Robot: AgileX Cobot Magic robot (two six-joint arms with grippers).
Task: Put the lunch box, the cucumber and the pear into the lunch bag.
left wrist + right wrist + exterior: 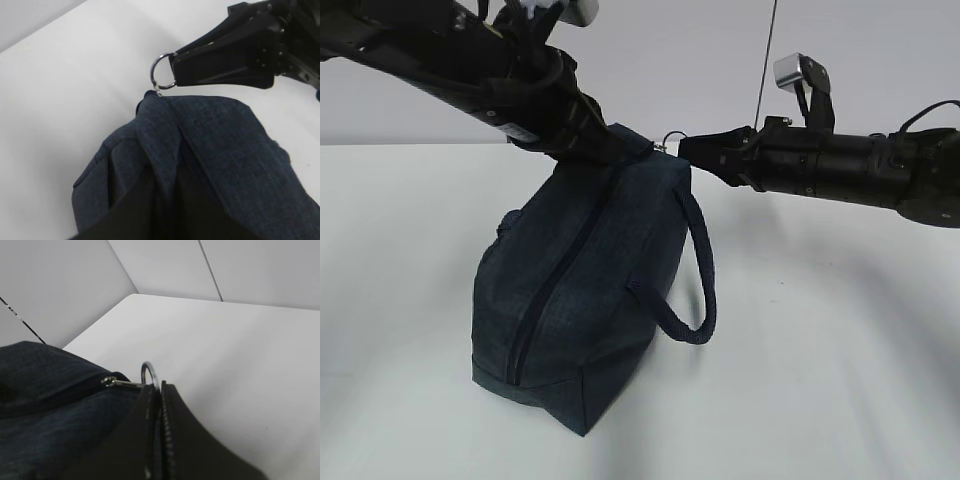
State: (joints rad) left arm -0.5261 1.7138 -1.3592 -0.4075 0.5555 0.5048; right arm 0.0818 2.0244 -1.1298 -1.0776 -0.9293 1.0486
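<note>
The dark navy lunch bag (585, 300) stands on the white table with its far end lifted; its zipper runs shut along the top. My left gripper (610, 150) is shut on the fabric at the bag's raised far end (165, 165). My right gripper (685, 150) is shut on the silver ring pull (162, 71), which also shows in the right wrist view (149, 374) at the zipper's end. The lunch box, the cucumber and the pear are out of view.
One loop handle (698, 290) hangs off the bag's right side. The white table (820, 380) spreads around the bag, with a grey wall behind. The table's far corner (135, 296) shows in the right wrist view.
</note>
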